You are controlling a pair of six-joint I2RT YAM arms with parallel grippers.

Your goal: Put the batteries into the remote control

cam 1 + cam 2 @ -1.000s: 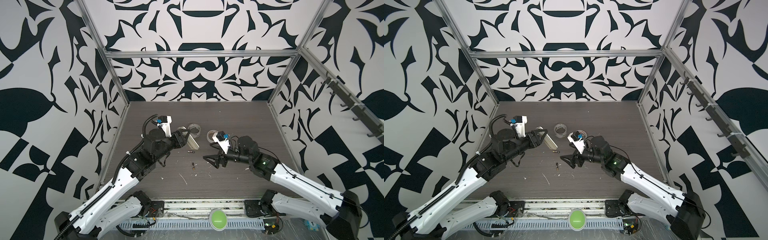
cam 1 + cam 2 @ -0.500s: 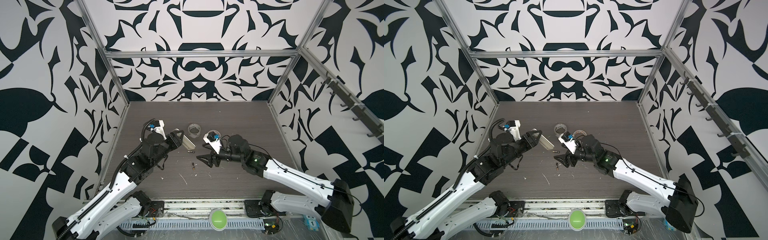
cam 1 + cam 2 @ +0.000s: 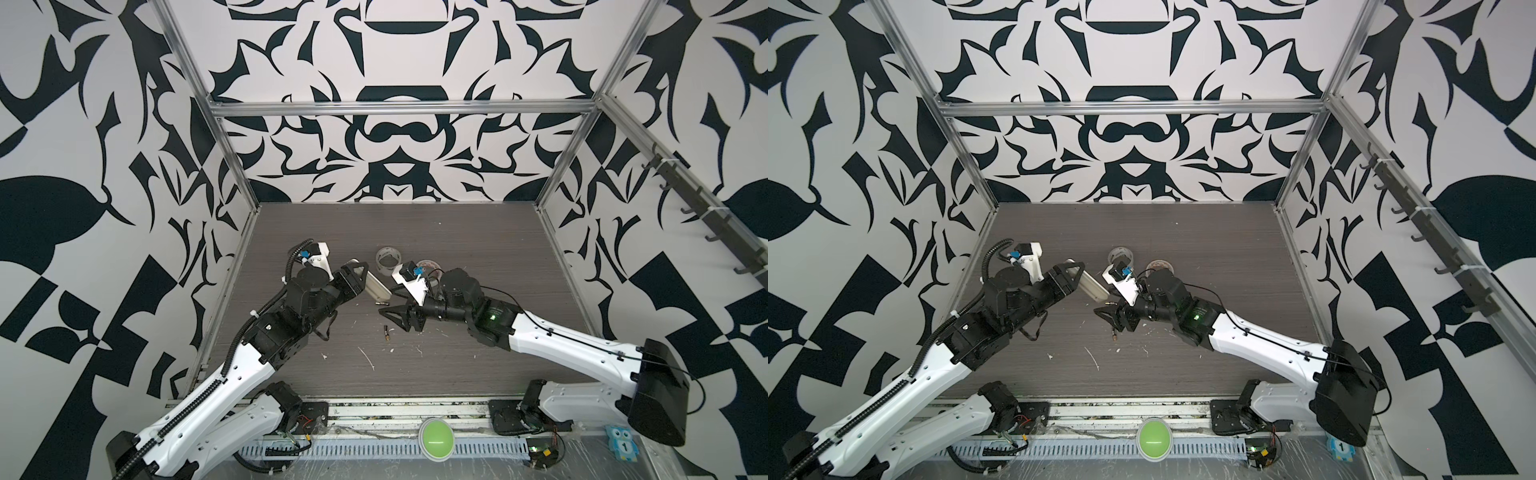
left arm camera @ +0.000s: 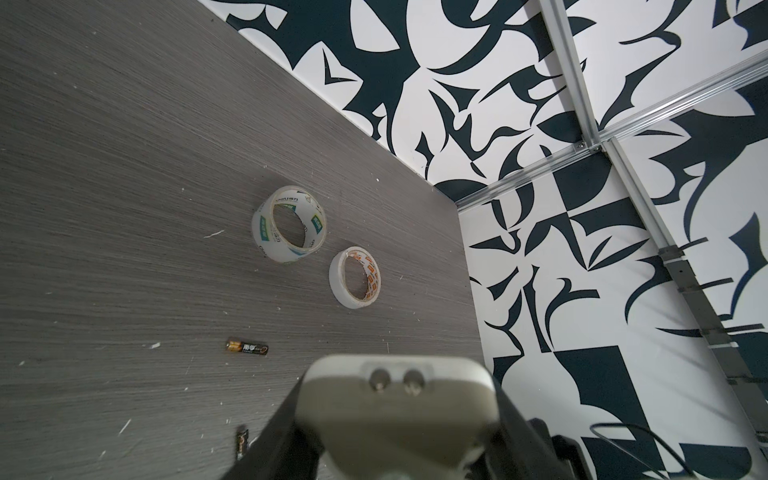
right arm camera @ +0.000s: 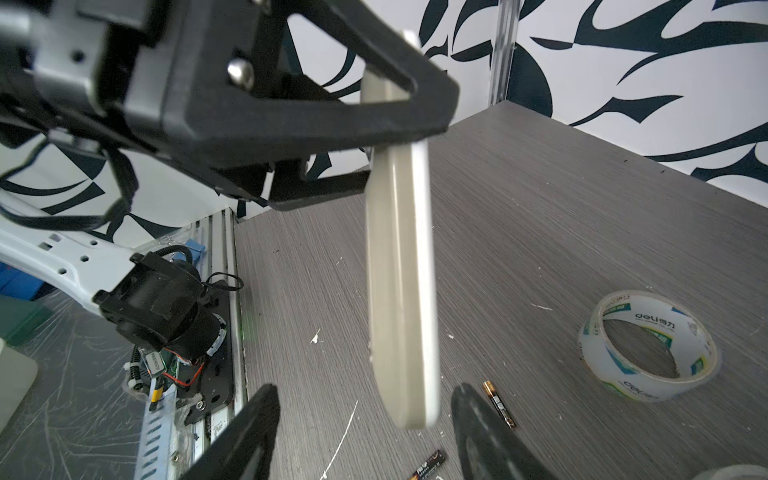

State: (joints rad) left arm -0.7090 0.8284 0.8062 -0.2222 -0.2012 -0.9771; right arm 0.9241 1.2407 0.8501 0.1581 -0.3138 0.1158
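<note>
Above the table (image 3: 457, 232), the left gripper (image 3: 363, 276) grips the remote control (image 3: 378, 289); the right gripper (image 3: 388, 318) stands open beside it.

black-and-white patterned walls (image 3: 395, 166) and aluminium rails (image 3: 399, 109) surround a grey wood-grain tabletop (image 3: 478, 241).

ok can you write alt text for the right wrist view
The left gripper holds the white remote control edge-on above the grey table, its free end seen between the open jaws of the right gripper. Two batteries and a clear tape roll lie on the table.
</note>
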